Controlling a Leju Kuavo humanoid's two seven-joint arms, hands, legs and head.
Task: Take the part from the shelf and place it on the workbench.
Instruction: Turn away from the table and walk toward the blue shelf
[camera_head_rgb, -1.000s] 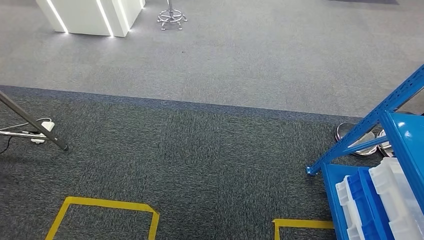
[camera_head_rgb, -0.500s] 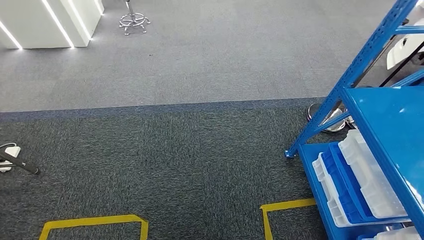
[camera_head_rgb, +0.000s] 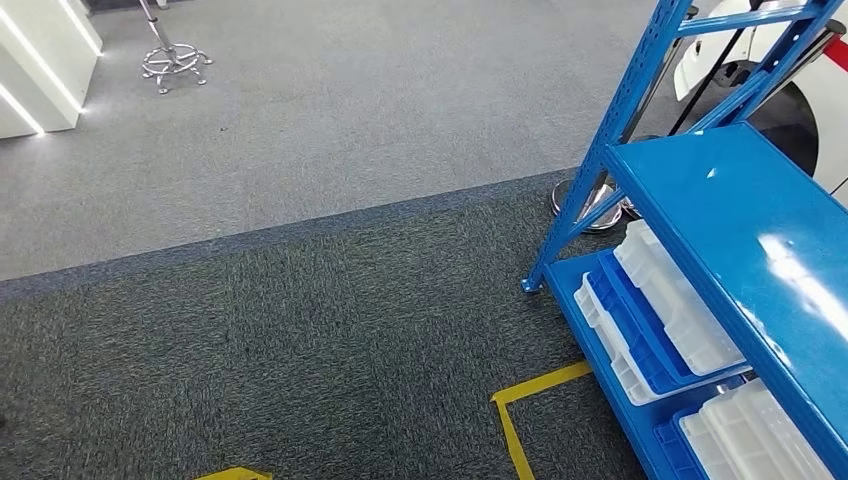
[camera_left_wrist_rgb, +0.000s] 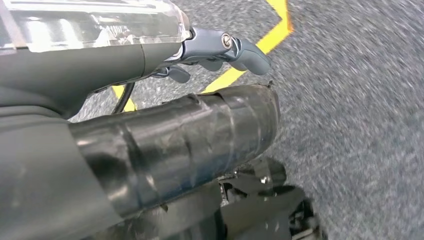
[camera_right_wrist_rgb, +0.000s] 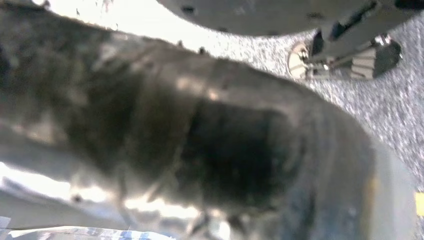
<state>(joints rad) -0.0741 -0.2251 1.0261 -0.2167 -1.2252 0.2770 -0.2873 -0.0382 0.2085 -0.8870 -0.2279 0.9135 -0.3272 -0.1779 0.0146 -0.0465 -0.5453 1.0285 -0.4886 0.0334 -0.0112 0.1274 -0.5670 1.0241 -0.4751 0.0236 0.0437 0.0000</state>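
The blue shelf (camera_head_rgb: 730, 215) is the landmark here, standing at the right of the head view with its top board bare and glossy. On the tier under that board sit white and blue trays (camera_head_rgb: 655, 315), nested side by side, and more white trays lie on the same tier, nearer the robot. No part can be made out in or beside them from this angle, so where the task's part lies cannot be told; the workbench is likewise nowhere to be placed. Yellow tape (camera_head_rgb: 525, 400) marks a corner on the dark carpet (camera_head_rgb: 300, 330) just beside the shelf's near foot, and a chrome stool base (camera_head_rgb: 172, 62) stands well apart from it on the lighter floor.

The left hand (camera_left_wrist_rgb: 220, 50) hangs over the carpet near a yellow tape line; its fingers look stretched out with nothing in them, though the view is too blurred and partial to be sure. The right hand's state cannot be told: the right wrist view is a dark smear.

Judging the risks: approaching at this slant, the robot could stop off its tape mark, leaving the trays out of reach, or clip the shelf post with an arm.
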